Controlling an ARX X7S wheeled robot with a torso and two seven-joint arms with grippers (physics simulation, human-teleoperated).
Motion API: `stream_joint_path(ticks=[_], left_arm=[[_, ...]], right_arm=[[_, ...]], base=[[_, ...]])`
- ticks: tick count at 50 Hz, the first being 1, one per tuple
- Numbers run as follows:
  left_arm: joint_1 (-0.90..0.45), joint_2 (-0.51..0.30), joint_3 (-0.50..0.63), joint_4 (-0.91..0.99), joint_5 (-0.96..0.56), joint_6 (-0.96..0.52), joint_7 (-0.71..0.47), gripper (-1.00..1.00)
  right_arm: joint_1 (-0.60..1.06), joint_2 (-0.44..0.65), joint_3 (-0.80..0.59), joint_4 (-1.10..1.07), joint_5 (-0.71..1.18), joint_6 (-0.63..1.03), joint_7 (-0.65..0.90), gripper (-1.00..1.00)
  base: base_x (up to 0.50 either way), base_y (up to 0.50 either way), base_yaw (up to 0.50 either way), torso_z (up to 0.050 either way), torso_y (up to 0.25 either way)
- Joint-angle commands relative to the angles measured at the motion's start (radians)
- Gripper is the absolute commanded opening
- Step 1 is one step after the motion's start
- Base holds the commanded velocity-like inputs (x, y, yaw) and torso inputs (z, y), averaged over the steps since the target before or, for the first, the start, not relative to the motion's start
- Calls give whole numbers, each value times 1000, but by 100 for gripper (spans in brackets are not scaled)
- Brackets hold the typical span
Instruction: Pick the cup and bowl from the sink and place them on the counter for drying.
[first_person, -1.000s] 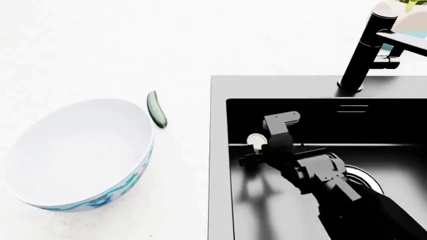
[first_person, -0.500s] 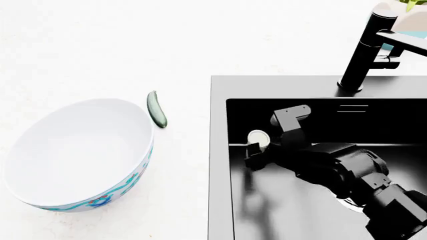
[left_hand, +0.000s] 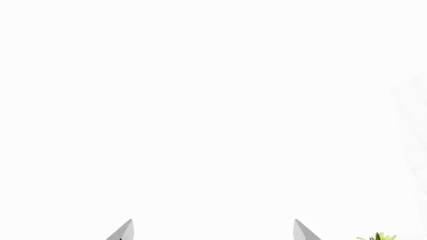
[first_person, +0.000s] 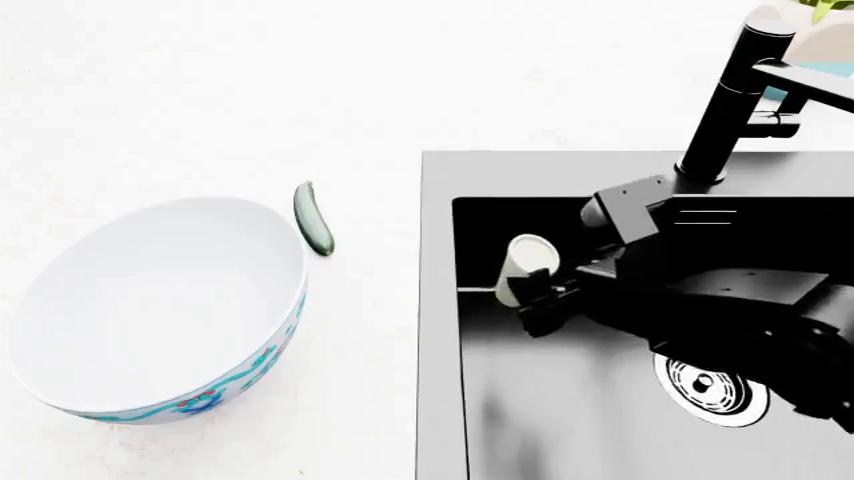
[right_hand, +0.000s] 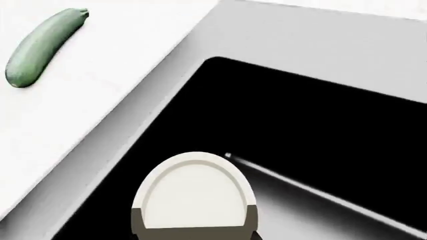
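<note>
Right end effector clamped on the cup, holding it tilted above the black sink near the sink's left wall, drain below the arm. Bowl sits upright on the white desk left of sink, cucumber just beside its rim. Left end effector: only two fingertips show, spread apart, nothing between them. Faucet behind sink.
</note>
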Motion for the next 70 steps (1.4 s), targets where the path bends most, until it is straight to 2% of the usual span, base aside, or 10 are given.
stream_joint_path(ticks=[1,21,34,46,70], left_arm=[[-5,2,11,-1,8,3,2,100],[10,23,-3,0,32,-12,29,100],[3,17,8,1,27,-5,22,100],[-6,6,15,1,15,4,11,100],[-12,-3,17,-3,12,7,11,100]], right_arm=[[25,72,43,-120,45,17,-32,-100],[181,91,83,-191,121,112,-105,-100],[367,100,96,-245,218,276,-139,-100],[511,51,108,-255,293,370,-176,-100],[651,-49,64,-229,338,491,-237,-100]], base=[[0,0,0,0,0],[0,0,0,0,0],[0,0,0,0,0],[0,0,0,0,0],[0,0,0,0,0]])
